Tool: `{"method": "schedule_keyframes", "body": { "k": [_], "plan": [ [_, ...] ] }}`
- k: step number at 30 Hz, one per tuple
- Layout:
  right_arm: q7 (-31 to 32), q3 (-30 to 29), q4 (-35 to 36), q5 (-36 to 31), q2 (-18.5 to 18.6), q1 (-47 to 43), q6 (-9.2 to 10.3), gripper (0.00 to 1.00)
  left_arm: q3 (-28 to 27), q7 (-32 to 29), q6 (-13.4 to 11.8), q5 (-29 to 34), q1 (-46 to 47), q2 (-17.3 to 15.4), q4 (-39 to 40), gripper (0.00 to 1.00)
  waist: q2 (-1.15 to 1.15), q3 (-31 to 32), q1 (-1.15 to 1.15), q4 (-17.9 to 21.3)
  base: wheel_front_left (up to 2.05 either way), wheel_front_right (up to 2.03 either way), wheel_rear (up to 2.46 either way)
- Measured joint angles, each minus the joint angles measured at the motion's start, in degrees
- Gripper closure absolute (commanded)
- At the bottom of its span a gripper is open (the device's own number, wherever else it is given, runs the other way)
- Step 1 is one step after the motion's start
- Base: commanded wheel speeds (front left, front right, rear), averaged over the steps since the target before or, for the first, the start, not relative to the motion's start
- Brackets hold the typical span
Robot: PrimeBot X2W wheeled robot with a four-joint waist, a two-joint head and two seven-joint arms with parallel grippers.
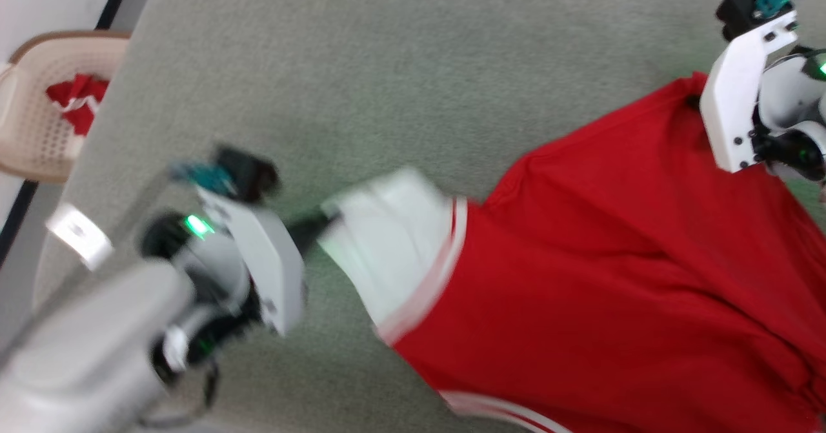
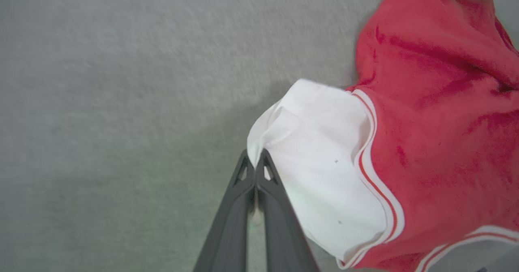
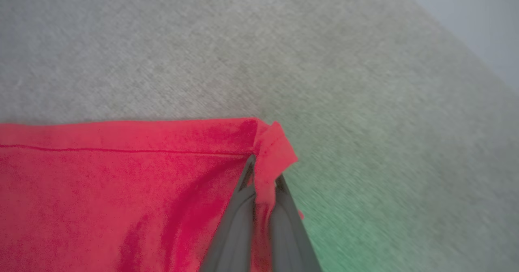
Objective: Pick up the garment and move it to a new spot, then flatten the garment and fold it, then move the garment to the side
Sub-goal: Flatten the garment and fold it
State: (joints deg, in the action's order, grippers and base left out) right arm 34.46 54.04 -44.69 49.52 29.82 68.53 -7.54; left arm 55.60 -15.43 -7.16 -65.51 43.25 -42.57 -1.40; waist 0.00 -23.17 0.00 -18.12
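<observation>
The garment [image 1: 613,259] is bright red with a white panel and white stripe trim, and it stretches across the grey-green table [image 1: 387,65] from centre to right. My left gripper [image 1: 322,221] is shut on the white panel's edge [image 2: 259,152], its dark fingers [image 2: 247,207] pressed together on the cloth. My right gripper [image 3: 263,172] is shut on a red corner of the garment [image 3: 275,146], which is bunched between its fingers. In the head view the right wrist [image 1: 742,91] sits over the garment's far right corner.
A beige plastic basket [image 1: 39,117] stands off the table's left edge, holding a small wad of red-and-white cloth [image 1: 77,100]. The table's edge runs diagonally at the left [image 1: 97,130]. Bare table surface lies behind and left of the garment.
</observation>
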Motion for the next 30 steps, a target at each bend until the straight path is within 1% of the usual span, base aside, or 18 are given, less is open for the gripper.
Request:
{"method": "schedule_keyframes", "body": {
  "k": [4,8,11,14,15,16,17,22,26,30],
  "plan": [
    [-1.8,0.5,1.8,0.9,1.2,1.2,0.00,1.00,-2.9,-2.8,-0.9,-0.3,5.6,-2.5,-0.1,1.00,0.00,1.4,0.00,1.8,0.00,0.00,0.00],
    [-4.0,-0.1,3.6,0.8,2.1,3.0,0.01,1.00,-4.9,-6.3,-1.1,0.1,12.0,-4.5,-1.8,1.00,0.00,3.2,0.00,3.8,0.00,0.00,0.00],
    [-5.6,-1.4,4.7,0.8,2.2,4.1,0.01,1.00,-5.7,-9.0,-0.7,1.0,16.9,-5.1,-3.9,1.00,0.00,4.8,0.00,5.4,0.00,0.00,0.00],
    [-6.8,-2.8,5.7,0.6,2.4,5.3,0.01,1.00,-6.2,-10.9,0.4,2.1,21.7,-5.1,-6.9,1.00,0.00,6.4,0.00,7.0,0.00,0.00,0.00],
    [-7.1,-3.4,5.8,0.4,2.4,5.7,0.01,1.00,-6.5,-11.4,0.7,2.3,23.3,-4.9,-8.3,1.00,0.00,6.9,0.00,7.5,0.00,0.00,0.00],
    [-7.7,-4.5,6.2,0.0,2.3,6.6,0.01,1.00,-6.4,-12.4,1.7,3.5,26.4,-4.3,-10.9,1.00,0.00,8.0,0.00,8.5,0.00,0.00,0.00],
    [-8.1,-5.2,6.4,-0.2,2.2,7.1,0.01,1.00,-6.4,-12.8,2.2,3.7,27.8,-3.9,-12.1,1.00,0.00,8.5,0.00,9.0,0.00,0.00,0.00],
    [-9.8,-9.0,6.6,-1.8,1.6,9.4,0.01,1.00,-6.5,-13.1,4.3,6.2,34.5,-1.7,-18.4,1.00,0.00,10.7,0.00,11.2,0.00,0.00,0.00],
    [-11.4,-11.4,5.9,-4.2,0.3,10.7,0.01,1.00,-6.8,-10.3,6.2,8.7,39.5,0.6,-24.0,1.00,0.00,11.8,0.00,12.8,0.00,0.00,0.00],
    [-13.5,-14.0,4.1,-7.3,-1.2,12.5,0.01,1.00,-7.0,-6.1,8.3,10.9,43.8,3.5,-29.9,1.00,0.00,11.8,0.00,13.8,0.00,0.00,0.00]
  ]
}}
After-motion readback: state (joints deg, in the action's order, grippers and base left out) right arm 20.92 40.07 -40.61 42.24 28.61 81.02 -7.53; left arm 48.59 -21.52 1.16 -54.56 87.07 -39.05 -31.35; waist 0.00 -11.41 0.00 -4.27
